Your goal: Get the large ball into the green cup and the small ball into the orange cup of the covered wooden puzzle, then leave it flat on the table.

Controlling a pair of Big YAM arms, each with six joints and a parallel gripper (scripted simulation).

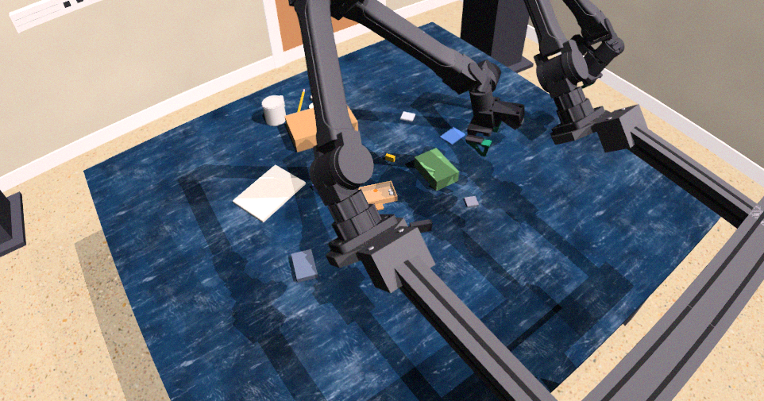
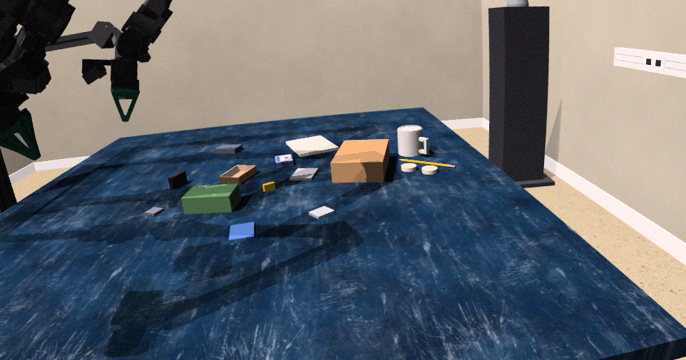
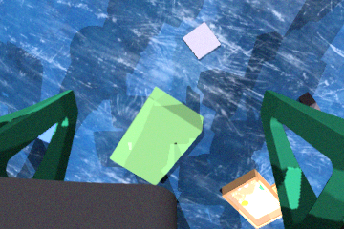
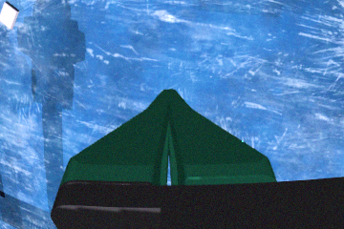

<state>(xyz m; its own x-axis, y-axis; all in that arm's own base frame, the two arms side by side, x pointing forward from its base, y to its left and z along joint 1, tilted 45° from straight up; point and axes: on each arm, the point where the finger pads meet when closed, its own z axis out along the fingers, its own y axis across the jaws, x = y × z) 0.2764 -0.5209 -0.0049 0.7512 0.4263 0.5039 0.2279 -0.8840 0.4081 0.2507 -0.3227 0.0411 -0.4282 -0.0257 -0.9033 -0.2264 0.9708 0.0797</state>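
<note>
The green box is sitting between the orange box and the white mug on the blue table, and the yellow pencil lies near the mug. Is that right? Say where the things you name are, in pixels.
Not quite: in the exterior view the green box (image 1: 437, 168) (image 2: 210, 199) (image 3: 157, 135) isn't between the orange box (image 2: 359, 165) and the mug (image 2: 409, 141). The pencil (image 2: 427, 162) does lie near the mug.

In the exterior view, with the green rectangular block (image 1: 437, 168) (image 2: 210, 199) (image 3: 158, 135) as landmark, a shallow wooden tray (image 1: 386, 200) (image 2: 227, 179) (image 3: 239, 180) sits just behind it. A small yellow block (image 1: 390, 157) (image 2: 268, 186) lies to its right; a large orange box (image 1: 301, 127) (image 2: 359, 165) stands farther right and behind. A flat blue square (image 1: 453, 136) (image 2: 242, 230) lies before it, slightly right, and a flat grey tile (image 1: 470, 201) (image 2: 154, 211) (image 3: 202, 41) to its left.
</note>
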